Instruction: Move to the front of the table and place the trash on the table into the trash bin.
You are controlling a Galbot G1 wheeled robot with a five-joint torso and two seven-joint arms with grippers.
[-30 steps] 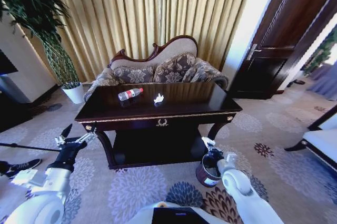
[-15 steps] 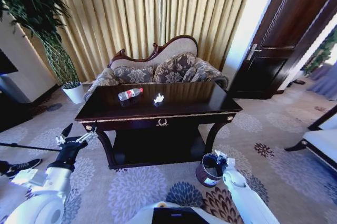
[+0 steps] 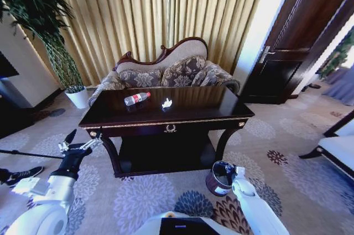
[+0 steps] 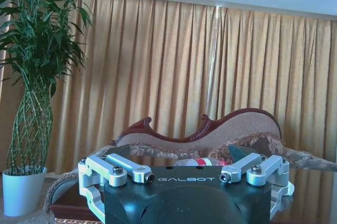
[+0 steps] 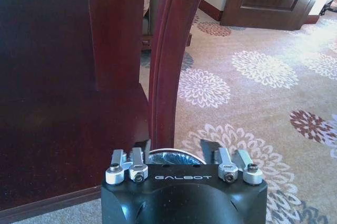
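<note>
The table [image 3: 182,114] occupies the centre of the head view, its glossy dark top carrying the trash in the upper-left part of the surface: a clear bottle [image 3: 136,98] with a red label lying on its side, and one crumpled white paper wad [image 3: 167,103] just to its right, apart from the bottle. The trash bin [image 3: 219,177] stands on the patterned carpet at lower right of centre, beside the table's right front leg [image 3: 224,141]. The right gripper [image 3: 231,171] sits directly at the bin's rim, at the lower right of the frame; in the right wrist view its fingers [image 5: 227,163] stand spread apart with nothing between them, the bin's rim [image 5: 174,153] showing just past the gripper body (the table leg rises straight ahead). The left gripper [image 3: 82,143] hangs at the lower left of the head view, off the table's left front corner, its fingers open and empty. A floral sofa [image 3: 166,72] stands behind the table, a potted plant [image 3: 50,36] at upper left.
</note>
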